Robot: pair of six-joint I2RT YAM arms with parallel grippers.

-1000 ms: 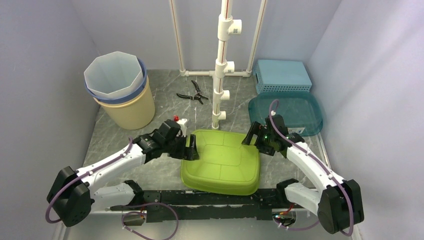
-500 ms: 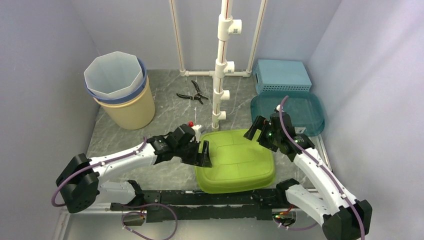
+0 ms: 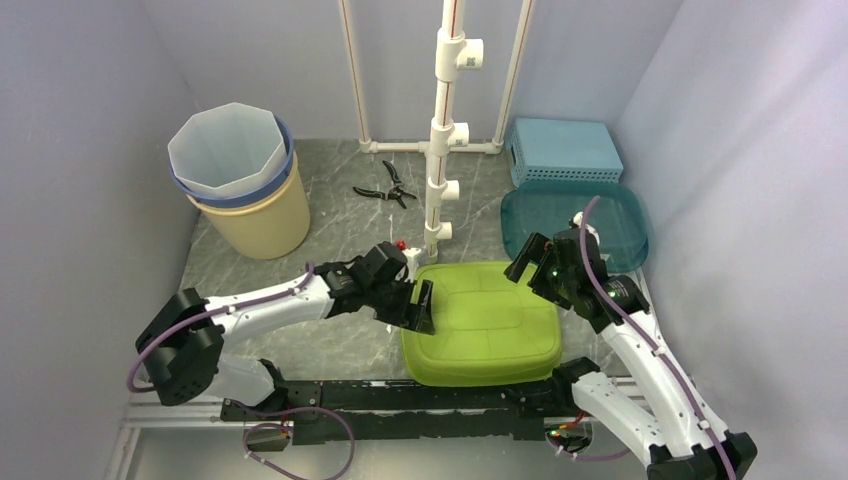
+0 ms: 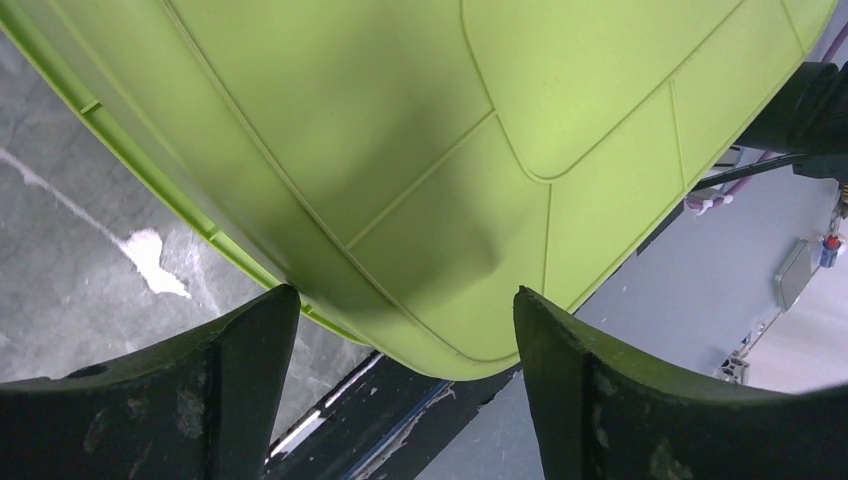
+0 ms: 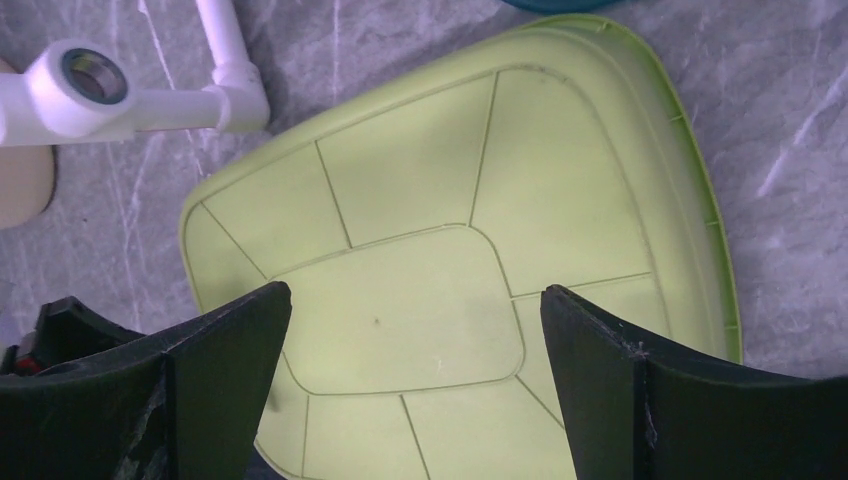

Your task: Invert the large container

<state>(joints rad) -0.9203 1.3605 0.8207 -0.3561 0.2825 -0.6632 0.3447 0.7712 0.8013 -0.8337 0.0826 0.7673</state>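
Green container, one, base-up on table, three nested buckets, seemingly empty, left fingers and right fingers spread wide, gripping nothing

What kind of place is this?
Probably a robotics lab test cell: plain walls box in a marble-patterned table, with a white pipe frame and loose props such as stacked buckets and pliers.
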